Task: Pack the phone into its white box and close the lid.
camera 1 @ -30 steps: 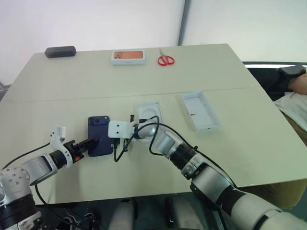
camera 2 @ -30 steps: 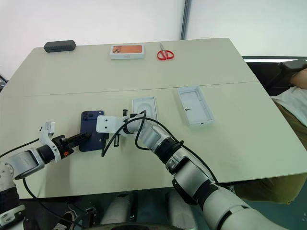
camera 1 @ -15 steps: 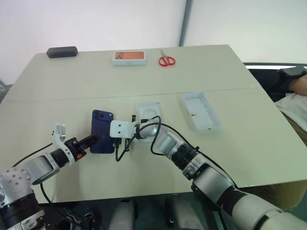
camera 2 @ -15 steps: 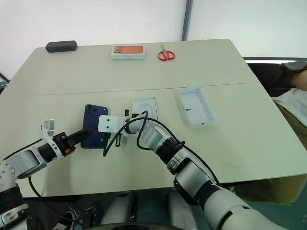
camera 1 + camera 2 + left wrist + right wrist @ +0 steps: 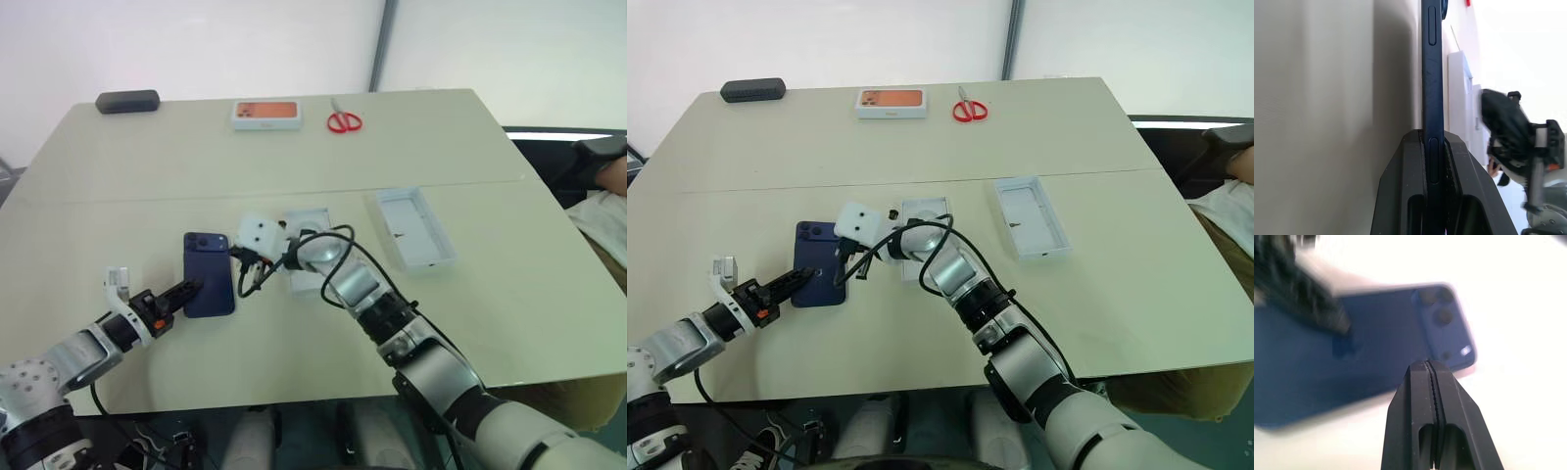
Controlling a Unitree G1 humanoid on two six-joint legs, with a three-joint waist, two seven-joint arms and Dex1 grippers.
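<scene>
The dark blue phone [image 5: 210,272] is held back up just off the table, camera cluster at its far corner. My left gripper [image 5: 189,290] is shut on the phone's near left edge; the left wrist view shows its fingers [image 5: 1415,161] clamped on the thin side of the phone [image 5: 1432,73]. Just above the phone's right edge hovers my right gripper [image 5: 235,258], shut and empty, with the phone [image 5: 1376,338] below its tips. The white box [image 5: 312,217] lies right of the phone, partly behind my right arm. The lid [image 5: 416,227] rests open side up farther right.
Along the far edge of the table sit a black oblong case [image 5: 127,101], an orange-topped white box [image 5: 265,114] and red scissors [image 5: 344,121]. A person [image 5: 605,186] sits beyond the table's right edge.
My left gripper has closed on the phone's near edge. My right gripper has lifted off the table by the phone's right side and rolled.
</scene>
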